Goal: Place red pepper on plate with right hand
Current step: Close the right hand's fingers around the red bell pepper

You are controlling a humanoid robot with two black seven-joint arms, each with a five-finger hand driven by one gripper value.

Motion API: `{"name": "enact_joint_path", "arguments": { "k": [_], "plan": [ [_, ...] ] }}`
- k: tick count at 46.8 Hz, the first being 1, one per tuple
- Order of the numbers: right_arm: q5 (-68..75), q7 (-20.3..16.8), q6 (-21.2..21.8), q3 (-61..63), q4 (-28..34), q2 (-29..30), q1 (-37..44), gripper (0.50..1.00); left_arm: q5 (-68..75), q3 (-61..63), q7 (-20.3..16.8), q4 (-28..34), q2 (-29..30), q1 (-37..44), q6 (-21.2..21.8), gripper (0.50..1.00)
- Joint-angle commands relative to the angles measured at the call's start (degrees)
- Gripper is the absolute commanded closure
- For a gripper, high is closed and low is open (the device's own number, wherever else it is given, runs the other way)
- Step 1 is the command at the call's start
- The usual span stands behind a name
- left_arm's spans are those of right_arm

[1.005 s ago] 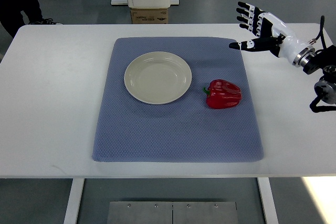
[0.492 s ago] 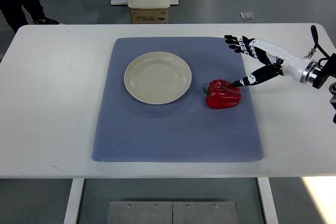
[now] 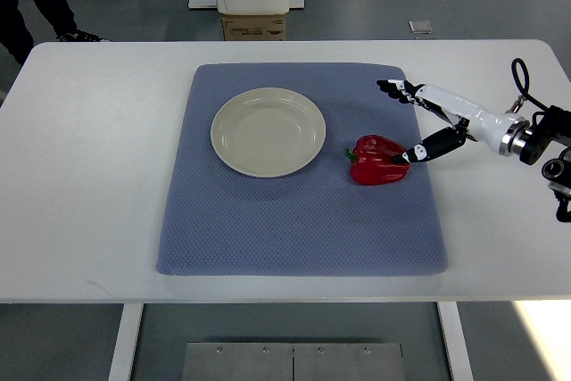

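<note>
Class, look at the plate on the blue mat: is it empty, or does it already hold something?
Empty. The plate shows only its bare cream surface; the red pepper lies on the mat to the plate's right, apart from it.

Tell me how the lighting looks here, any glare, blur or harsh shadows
Top view: even, soft light, everything sharp. The glossy red bell pepper shows small highlights; the round cream plate casts a faint shadow on the blue-grey textured mat. A bright patch hits the floor at bottom right. The right hand is not blurred.
</note>
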Motion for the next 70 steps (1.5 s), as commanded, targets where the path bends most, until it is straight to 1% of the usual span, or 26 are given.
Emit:
{"name": "enact_joint_path", "arguments": {
  "k": [1, 20, 27, 30, 46, 50, 63, 70],
  "plan": [
    [-0.6, 0.2, -1.1, -2.1, 0.0, 0.9, 0.8, 0.534, 0.0, 0.0, 0.0, 0.0, 0.0, 0.0, 0.0, 0.500],
    [-1.0, 0.0, -1.6, -4.5, -0.2, 3.8, 1.2, 0.534, 0.0, 0.0, 0.0, 0.0, 0.0, 0.0, 0.0, 0.500],
    [-1.0, 0.0, -4.6, -6.5, -0.4, 3.9, 1.2, 0.534, 0.0, 0.0, 0.0, 0.0, 0.0, 0.0, 0.0, 0.500],
    [-1.0, 0.0, -5.1, -7.0, -0.6, 4.0, 1.2, 0.534, 0.0, 0.0, 0.0, 0.0, 0.0, 0.0, 0.0, 0.500],
    [-1.0, 0.0, -5.3, -8.7, -1.0, 4.0, 1.3, 0.592, 0.0, 0.0, 0.0, 0.0, 0.0, 0.0, 0.0, 0.500],
    [-1.0, 0.1, -5.4, -9.6, -1.2, 4.4, 1.3, 0.615, 0.0, 0.0, 0.0, 0.0, 0.0, 0.0, 0.0, 0.500],
    [-1.0, 0.3, -5.5, -9.8, -2.3, 5.3, 1.3, 0.630, 0.0, 0.0, 0.0, 0.0, 0.0, 0.0, 0.0, 0.500],
    [-1.0, 0.3, -5.5, -9.8, -2.4, 5.3, 1.3, 0.674, 0.0, 0.0, 0.0, 0.0, 0.0, 0.0, 0.0, 0.500]
  ]
}}
